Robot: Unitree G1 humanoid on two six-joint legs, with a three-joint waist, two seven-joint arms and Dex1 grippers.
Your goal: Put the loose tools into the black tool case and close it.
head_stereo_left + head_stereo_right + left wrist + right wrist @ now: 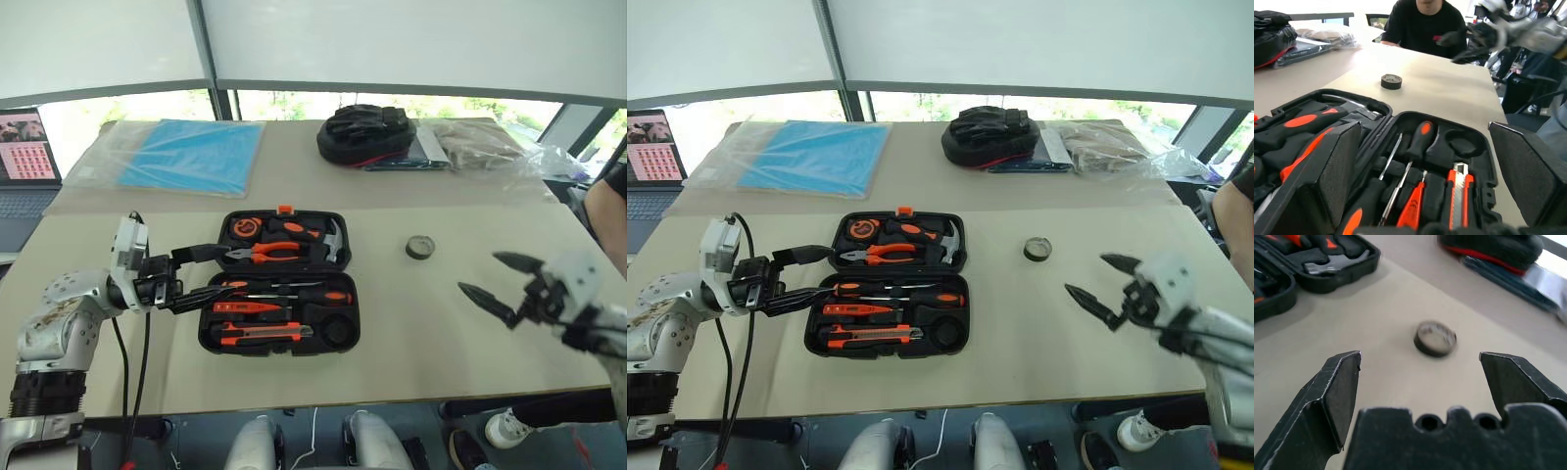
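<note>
At nine o'clock, the left gripper [204, 278] spreads its black wedge fingers wide and empty at the rim of the black tool case [279, 282], a rounded plastic clamshell lying open mid-table, screwdrivers [294, 293] and utility knife [263, 334] seated in moulded slots. The small dark tape roll [420, 247] rests loose at two o'clock. At three, the right gripper [500, 282] gapes wide, empty.
</note>
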